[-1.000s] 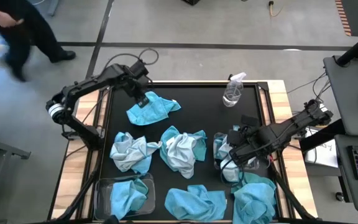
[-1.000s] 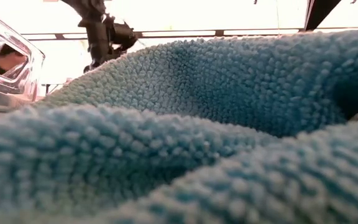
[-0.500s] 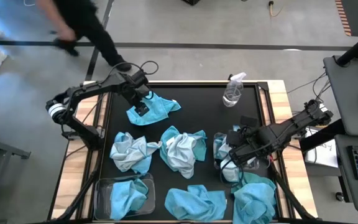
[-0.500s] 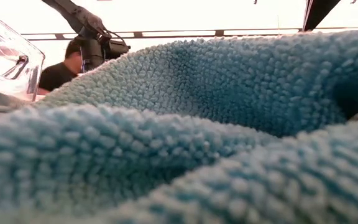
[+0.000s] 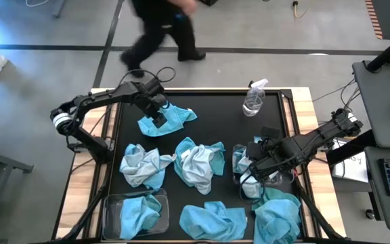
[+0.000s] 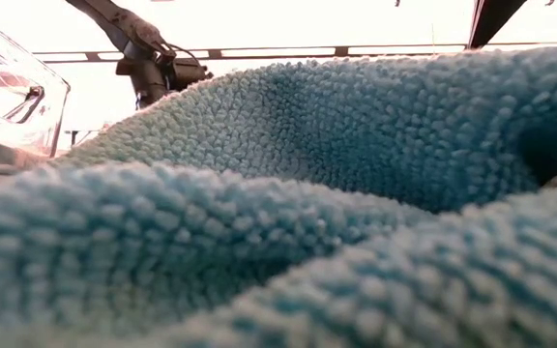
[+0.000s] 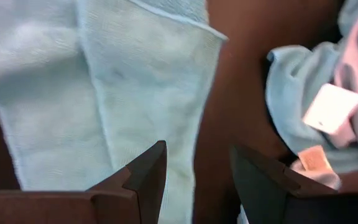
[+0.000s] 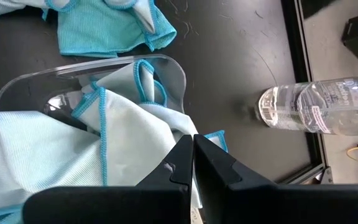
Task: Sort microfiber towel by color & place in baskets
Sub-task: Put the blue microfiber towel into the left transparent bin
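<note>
My left claw [image 5: 159, 119]: fingers apart, hanging just over the bright blue towel [image 5: 171, 118] at the far left of the black table [image 5: 215, 112], nothing clamped between them; the wrist picture shows that towel [image 7: 110, 93] right past the finger tips. My right claw [image 5: 257, 165]: fingers pressed together, empty, poised over the clear basket [image 5: 248, 177] on the right side of the table, which holds pale towels [image 8: 61, 149]. Second clear basket [image 5: 135, 215] at the near left corner: one bright blue towel inside. Loose on the table: two mixed pale-and-blue bundles [image 5: 144, 165] [image 5: 200, 163] in the middle, two bright blue towels [image 5: 214, 220] [image 5: 277, 215] along the near edge. Clear spray bottle [image 5: 254, 99] at the far right. A person [image 5: 160, 27] is passing beyond the far edge.
</note>
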`<state>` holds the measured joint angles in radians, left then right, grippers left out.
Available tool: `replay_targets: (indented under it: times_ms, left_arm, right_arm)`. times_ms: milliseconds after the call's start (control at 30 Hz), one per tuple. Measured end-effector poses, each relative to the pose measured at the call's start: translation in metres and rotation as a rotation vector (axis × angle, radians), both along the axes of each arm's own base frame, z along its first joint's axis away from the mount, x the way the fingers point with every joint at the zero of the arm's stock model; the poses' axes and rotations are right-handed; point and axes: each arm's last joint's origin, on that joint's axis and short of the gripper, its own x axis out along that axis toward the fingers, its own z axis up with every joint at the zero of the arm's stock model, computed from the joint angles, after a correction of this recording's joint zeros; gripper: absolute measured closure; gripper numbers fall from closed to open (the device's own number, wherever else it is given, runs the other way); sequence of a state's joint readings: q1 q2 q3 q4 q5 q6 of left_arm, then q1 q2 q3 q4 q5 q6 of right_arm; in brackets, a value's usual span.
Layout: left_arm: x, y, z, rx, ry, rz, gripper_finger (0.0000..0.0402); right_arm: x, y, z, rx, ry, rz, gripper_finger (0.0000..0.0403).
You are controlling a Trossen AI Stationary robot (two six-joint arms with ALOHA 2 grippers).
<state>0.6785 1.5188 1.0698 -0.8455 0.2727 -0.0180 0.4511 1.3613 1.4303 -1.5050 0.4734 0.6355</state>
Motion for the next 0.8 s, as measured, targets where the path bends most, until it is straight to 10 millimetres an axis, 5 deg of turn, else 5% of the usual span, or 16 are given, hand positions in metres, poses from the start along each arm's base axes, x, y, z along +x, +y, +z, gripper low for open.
replay_targets:
  times_ms: [333,800]
  left_arm:
    - [0.0,0.002,-0.003,0.076,0.048,0.076,0.0242]
    - [-0.013,-0.008,-0.039,0.033,0.098,0.093,0.0242]
  right_arm:
    - [0.0,0.0,0.0,0.002,-0.004,0.0,0.0394]
    - [0.002,0.001,0.0,0.004,-0.012,0.016,0.0394]
